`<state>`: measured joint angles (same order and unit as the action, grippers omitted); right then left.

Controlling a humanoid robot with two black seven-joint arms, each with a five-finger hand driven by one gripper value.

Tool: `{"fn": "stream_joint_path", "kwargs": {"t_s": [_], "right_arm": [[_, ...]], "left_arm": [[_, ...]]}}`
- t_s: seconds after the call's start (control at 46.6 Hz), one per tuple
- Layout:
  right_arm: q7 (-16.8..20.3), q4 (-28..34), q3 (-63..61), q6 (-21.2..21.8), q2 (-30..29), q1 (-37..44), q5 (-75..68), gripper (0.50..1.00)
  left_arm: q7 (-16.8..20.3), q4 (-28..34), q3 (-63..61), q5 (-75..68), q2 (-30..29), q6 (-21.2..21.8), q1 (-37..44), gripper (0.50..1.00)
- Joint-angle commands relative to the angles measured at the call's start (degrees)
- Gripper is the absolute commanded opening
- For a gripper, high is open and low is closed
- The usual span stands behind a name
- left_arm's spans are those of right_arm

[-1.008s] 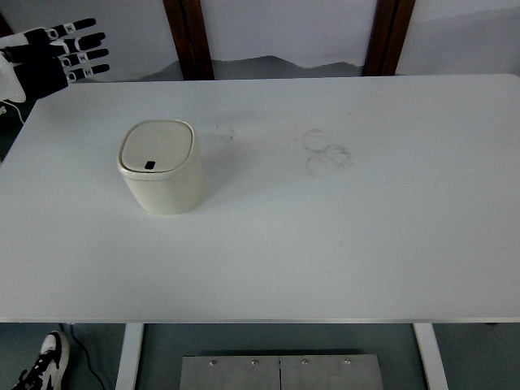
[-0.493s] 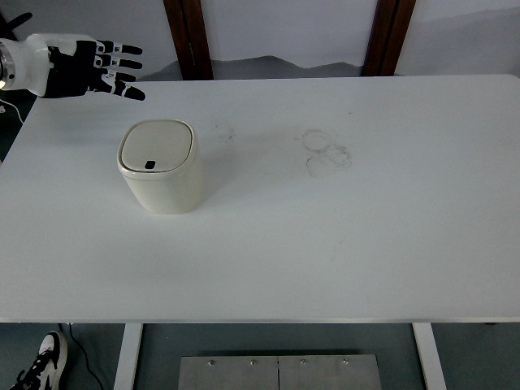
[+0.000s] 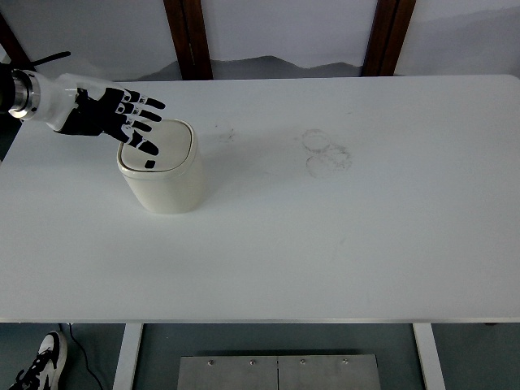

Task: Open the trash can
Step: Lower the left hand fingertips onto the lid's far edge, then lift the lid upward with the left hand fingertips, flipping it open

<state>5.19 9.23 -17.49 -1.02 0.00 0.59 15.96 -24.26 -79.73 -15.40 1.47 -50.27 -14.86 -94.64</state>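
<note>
Left arm enters from the left edge, white forearm, black hand. Left hand (image 3: 110, 119) sits over the far-left part of the table (image 3: 325, 244), fingers (image 3: 149, 104) spread and extended, pointing right and slightly toward the near side. It grips nothing. The lowest fingertip overlaps the left part of the lid in this view; whether it touches the lid or hovers above it cannot be told from this angle.

Trash can (image 3: 162, 175): cream, rounded-square, upright on the table's left half, just right of and below the hand in the picture. Lid (image 3: 162, 146) is down, lying flat. A small dark mark (image 3: 150, 164) shows near the lid's front edge, just below the nearest fingertip.

Further right, faint ring marks (image 3: 327, 151) on the tabletop, well apart from the can. Rest of the surface white and bare.

Behind the far edge, two dark wooden posts (image 3: 188, 36) stand against a pale wall. Below the near edge, bottom left, a black-and-white shoe (image 3: 41, 370) on the floor beside a table leg (image 3: 128, 356). A metal plate (image 3: 279, 372) lies below the middle of the table's near edge.
</note>
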Motion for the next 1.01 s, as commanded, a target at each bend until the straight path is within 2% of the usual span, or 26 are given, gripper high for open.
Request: {"fn": "stream_joint_path", "kwargs": {"t_s": [0.0,0.987], "right_arm": [[0.00,0.00,0.00,-0.03,0.00,0.02,0.12,0.995],[0.00,0.00,0.00,-0.03,0.00,0.02,0.21,0.995]], "left_arm": [[0.09,-0.08,-0.07,0.02,0.09,0.00,0.25,1.000],[0.45,0.27,-0.07,0.02,2.11,0.79,3.41,1.000]]}}
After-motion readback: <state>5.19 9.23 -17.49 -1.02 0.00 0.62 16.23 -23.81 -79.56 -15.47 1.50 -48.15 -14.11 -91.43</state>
